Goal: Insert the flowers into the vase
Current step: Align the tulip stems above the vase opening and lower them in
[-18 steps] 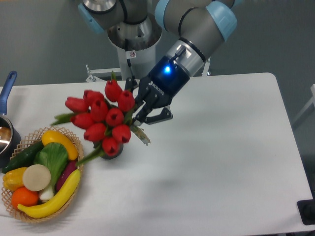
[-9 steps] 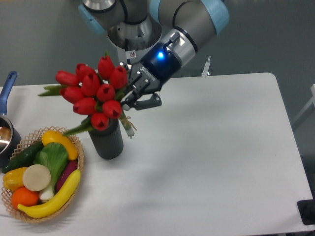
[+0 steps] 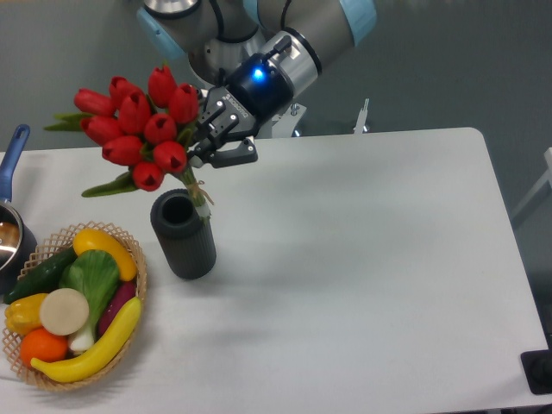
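The flowers [image 3: 138,129], a tied bunch of red tulip buds with green stems and leaves, hang in the air at the upper left, tilted with the buds to the left. My gripper [image 3: 207,148] is shut on their stems. The cut stem ends [image 3: 200,205] point down, just above the right rim of the vase. The vase [image 3: 183,235] is a dark ribbed cylinder standing upright on the white table, its round mouth open and in full view below the buds.
A wicker basket [image 3: 140,280] of fruit and vegetables sits at the front left, close to the vase's left side. A blue-handled pot [image 3: 10,226] stands at the left edge. The arm's base stands behind the table [image 3: 362,276].
My gripper has lifted the flowers up and to the left. The buds, which covered the vase's mouth, now stand above it, and the mouth shows.
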